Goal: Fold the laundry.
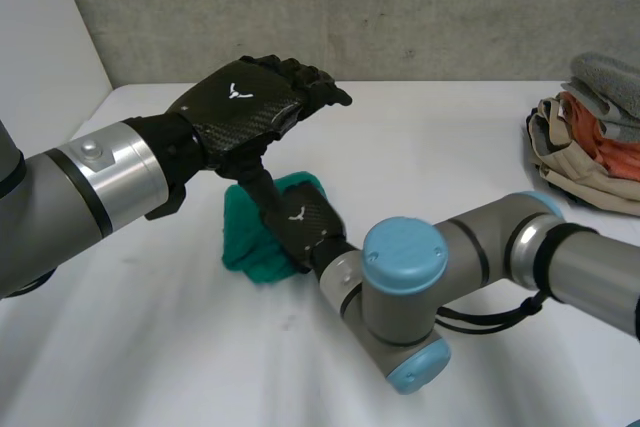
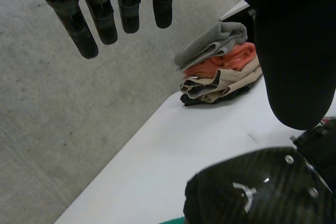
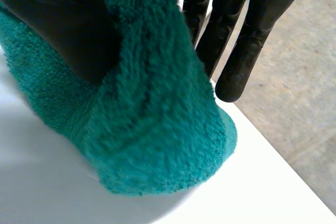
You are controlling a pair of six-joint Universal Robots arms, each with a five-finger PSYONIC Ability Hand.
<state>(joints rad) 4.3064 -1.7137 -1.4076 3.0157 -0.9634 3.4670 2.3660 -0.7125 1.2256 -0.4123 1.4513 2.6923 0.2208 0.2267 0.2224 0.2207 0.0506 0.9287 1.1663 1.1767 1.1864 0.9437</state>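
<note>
A teal terry towel (image 1: 250,242) lies bunched on the white table (image 1: 450,147), a little left of the middle. My right hand (image 1: 300,222) reaches into it from the right. In the right wrist view the towel (image 3: 147,129) stands up between the thumb (image 3: 58,19) and the straight fingers (image 3: 236,40), pinched there. My left hand (image 1: 250,107) hovers above the towel and the right hand, palm down, holding nothing. Its fingers (image 2: 100,19) hang straight and apart, with the back of the right hand (image 2: 252,187) below them.
A stack of folded laundry (image 1: 595,137) in grey, orange and beige sits at the table's far right edge, also seen in the left wrist view (image 2: 220,66). A grey concrete wall (image 1: 350,7) runs behind the table.
</note>
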